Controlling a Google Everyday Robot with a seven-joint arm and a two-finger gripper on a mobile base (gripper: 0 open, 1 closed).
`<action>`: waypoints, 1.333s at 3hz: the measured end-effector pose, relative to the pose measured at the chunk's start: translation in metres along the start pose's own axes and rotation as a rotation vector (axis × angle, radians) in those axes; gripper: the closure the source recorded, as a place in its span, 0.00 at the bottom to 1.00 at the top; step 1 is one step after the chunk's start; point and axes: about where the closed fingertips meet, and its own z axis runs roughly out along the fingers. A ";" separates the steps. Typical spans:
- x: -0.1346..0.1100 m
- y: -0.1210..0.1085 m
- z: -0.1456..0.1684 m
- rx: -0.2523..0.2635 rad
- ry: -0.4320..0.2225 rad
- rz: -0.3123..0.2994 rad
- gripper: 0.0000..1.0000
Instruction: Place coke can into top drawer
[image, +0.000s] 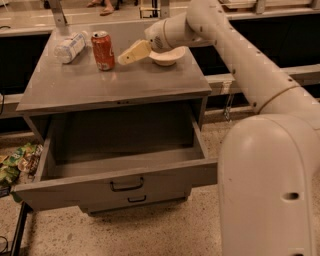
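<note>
Coke can (102, 50) stands upright on table (125, 82), just beyond gripper (131, 53) tip, untouched; jaws' spread cannot be told, nothing held.

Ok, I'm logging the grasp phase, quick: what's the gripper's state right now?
Gripper: over the cabinet top, just right of the coke can, not around it; open or closed cannot be told.

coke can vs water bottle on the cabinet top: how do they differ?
The coke can stands upright; the water bottle lies on its side. The can is red; the bottle is clear plastic. The can sits nearer the gripper, which hovers close beside it. Both rest on the cabinet top.
</note>
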 end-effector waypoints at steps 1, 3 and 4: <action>-0.005 -0.007 0.048 0.010 -0.034 -0.001 0.00; -0.013 -0.007 0.103 0.023 -0.135 0.050 0.00; -0.017 -0.009 0.122 0.017 -0.183 0.084 0.12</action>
